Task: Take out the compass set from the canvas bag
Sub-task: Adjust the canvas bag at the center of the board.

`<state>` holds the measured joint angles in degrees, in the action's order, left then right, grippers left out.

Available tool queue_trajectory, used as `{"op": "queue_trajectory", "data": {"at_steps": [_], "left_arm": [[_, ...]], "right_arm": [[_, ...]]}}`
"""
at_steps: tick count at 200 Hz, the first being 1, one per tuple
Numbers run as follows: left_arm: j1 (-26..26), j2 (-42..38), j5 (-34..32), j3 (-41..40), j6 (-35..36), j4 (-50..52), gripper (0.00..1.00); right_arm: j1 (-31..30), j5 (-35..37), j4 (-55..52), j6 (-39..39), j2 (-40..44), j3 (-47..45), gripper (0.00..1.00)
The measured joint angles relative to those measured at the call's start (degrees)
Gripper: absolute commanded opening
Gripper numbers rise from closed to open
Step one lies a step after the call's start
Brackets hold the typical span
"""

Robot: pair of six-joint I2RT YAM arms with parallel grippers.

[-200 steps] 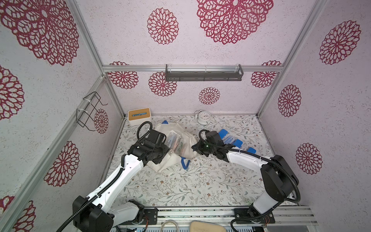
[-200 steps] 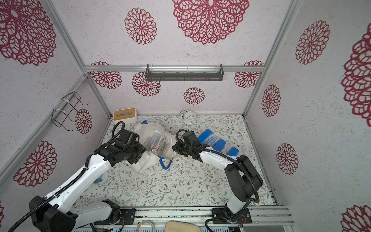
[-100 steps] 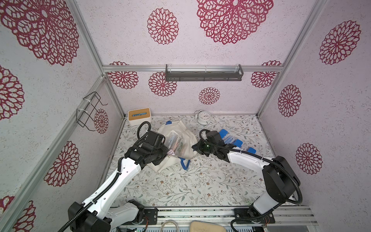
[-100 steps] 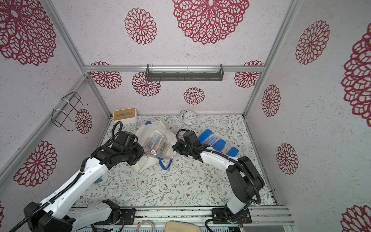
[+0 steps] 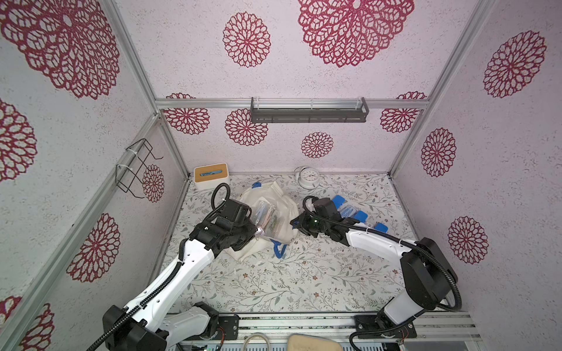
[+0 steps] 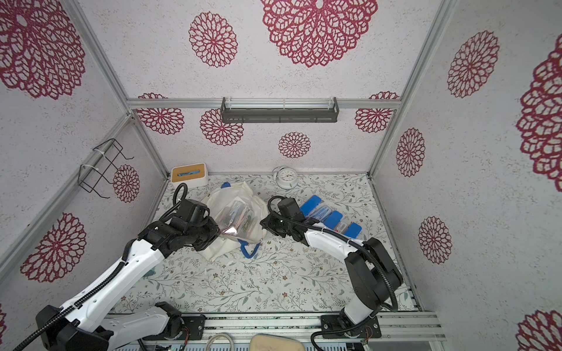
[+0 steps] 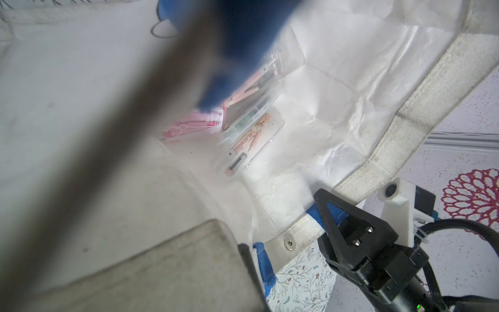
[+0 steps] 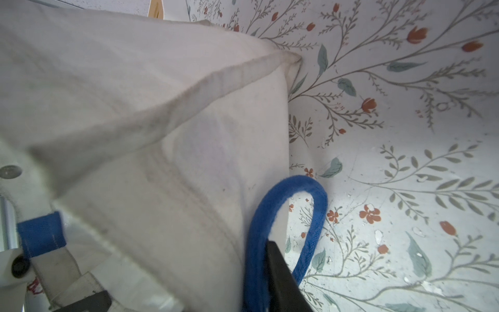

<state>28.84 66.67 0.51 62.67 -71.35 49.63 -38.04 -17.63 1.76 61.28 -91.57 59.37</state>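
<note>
- The canvas bag (image 5: 282, 203) lies on the counter (image 5: 304, 273), left of centre.
- Compass-set cases (image 7: 251, 143) lie inside the bag's open mouth.
- A tissue box (image 5: 210, 175) sits in the back left corner, behind the bag.
- A clock (image 5: 309, 177) stands against the back wall, right of the bag.
- A row of flat cases (image 5: 359, 214) lies to the bag's right.

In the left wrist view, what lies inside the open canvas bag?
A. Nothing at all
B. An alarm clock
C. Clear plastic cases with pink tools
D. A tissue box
C: through the open mouth, the left wrist view shows clear plastic cases holding pink tools, resting on the white lining of the canvas bag.
</note>
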Motion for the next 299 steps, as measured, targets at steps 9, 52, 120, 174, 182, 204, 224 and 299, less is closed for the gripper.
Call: {"op": "queue_trajectory", "data": {"at_steps": [9, 52, 120, 174, 182, 204, 224, 299], "left_arm": [[0.3, 0.0, -0.1, 0.0, 0.2, 0.0, 0.00], [1.6, 0.5, -1.0, 0.2, 0.4, 0.0, 0.00], [2.8, 0.5, -1.8, 0.3, 0.4, 0.3, 0.00], [3.5, 0.5, -2.6, 0.3, 0.3, 0.4, 0.00], [3.6, 0.5, -2.8, 0.3, 0.3, 0.4, 0.00], [3.9, 0.5, -3.0, 0.3, 0.2, 0.4, 0.00], [4.3, 0.5, -3.3, 0.3, 0.2, 0.5, 0.00], [5.6, 0.8, -4.3, 0.3, 0.0, 0.5, 0.00]], "right_arm": [[0.1, -0.2, -0.2, -0.2, 0.1, 0.0, 0.34], [0.7, -0.6, -0.6, -0.1, 0.2, 0.0, 0.43], [1.5, -0.6, -1.7, -0.2, 1.6, 0.0, 0.53], [2.2, -0.6, -2.2, -0.2, 2.4, -0.1, 0.65], [2.3, -0.6, -2.6, -0.3, 2.8, -0.1, 0.67], [2.8, -0.5, -3.7, -0.4, 4.6, -0.4, 0.72], [3.4, -0.4, -5.0, -0.7, 6.3, -0.4, 0.74], [4.9, 1.6, -12.5, -3.0, 9.9, 0.9, 0.58]]}}
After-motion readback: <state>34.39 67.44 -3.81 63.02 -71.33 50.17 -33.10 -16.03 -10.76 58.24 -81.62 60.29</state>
